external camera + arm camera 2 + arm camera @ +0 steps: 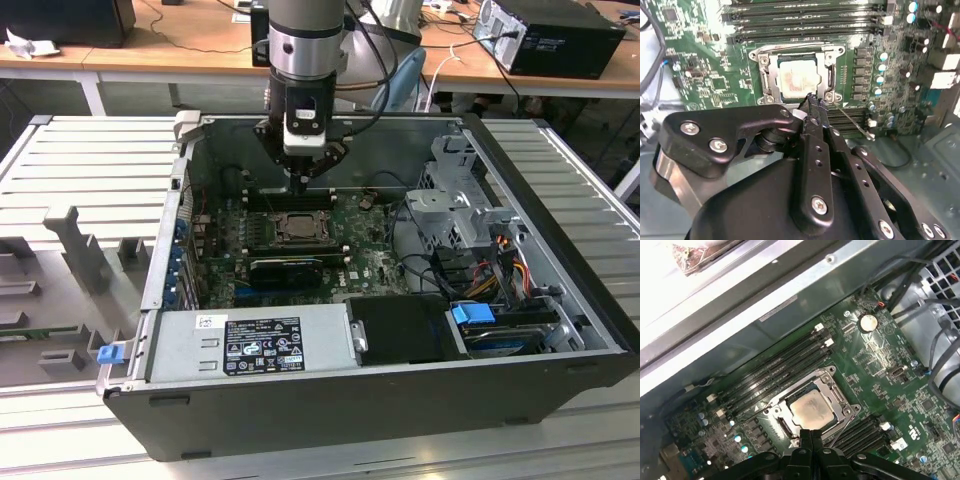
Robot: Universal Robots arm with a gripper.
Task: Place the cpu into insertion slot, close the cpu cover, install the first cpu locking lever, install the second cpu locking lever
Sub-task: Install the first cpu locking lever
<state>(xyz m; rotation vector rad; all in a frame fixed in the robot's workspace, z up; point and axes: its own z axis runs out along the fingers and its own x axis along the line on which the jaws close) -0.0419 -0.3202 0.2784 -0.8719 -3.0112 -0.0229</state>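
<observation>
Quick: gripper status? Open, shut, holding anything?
Gripper: shut, fingertips pressed together with nothing visible between them, poised at the edge of the cpu cover.

Matt blk tool point(812, 103) (plastic-looking); cpu point(799, 77) dull silver-tan metal w/ smudges; cpu cover point(768, 75) bare shiny metal.

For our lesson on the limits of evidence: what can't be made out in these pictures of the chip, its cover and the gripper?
1. Second wrist view: whether the gripper touches the cover; its own body hides that corner.
2. First wrist view: part of the cover's frame, behind the gripper.
3. Exterior view: the chip, too small to tell whether it sits flat.
</observation>
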